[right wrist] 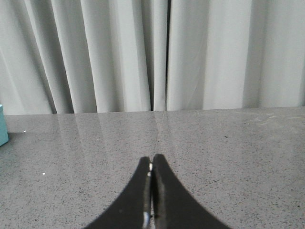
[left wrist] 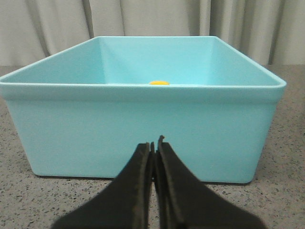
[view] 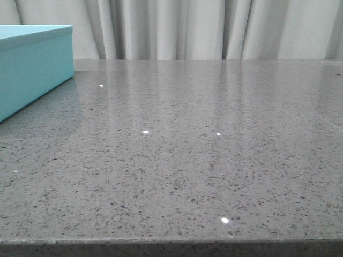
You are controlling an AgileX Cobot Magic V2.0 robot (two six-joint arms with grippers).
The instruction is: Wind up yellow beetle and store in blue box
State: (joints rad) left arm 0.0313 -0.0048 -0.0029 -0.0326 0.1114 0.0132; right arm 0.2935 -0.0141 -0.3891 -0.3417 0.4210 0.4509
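The blue box [view: 32, 64] stands at the far left of the grey table in the front view. In the left wrist view the blue box [left wrist: 143, 129] fills the frame, open at the top. A small sliver of the yellow beetle [left wrist: 159, 82] shows just over the near rim, inside the box; the rest of it is hidden. My left gripper [left wrist: 154, 143] is shut and empty, low in front of the box's near wall. My right gripper [right wrist: 151, 160] is shut and empty over bare table. Neither gripper shows in the front view.
The grey speckled table [view: 187, 160] has its front edge near the bottom of the front view. White curtains [view: 187, 27] hang behind it. A corner of the box [right wrist: 3, 126] shows at the edge of the right wrist view.
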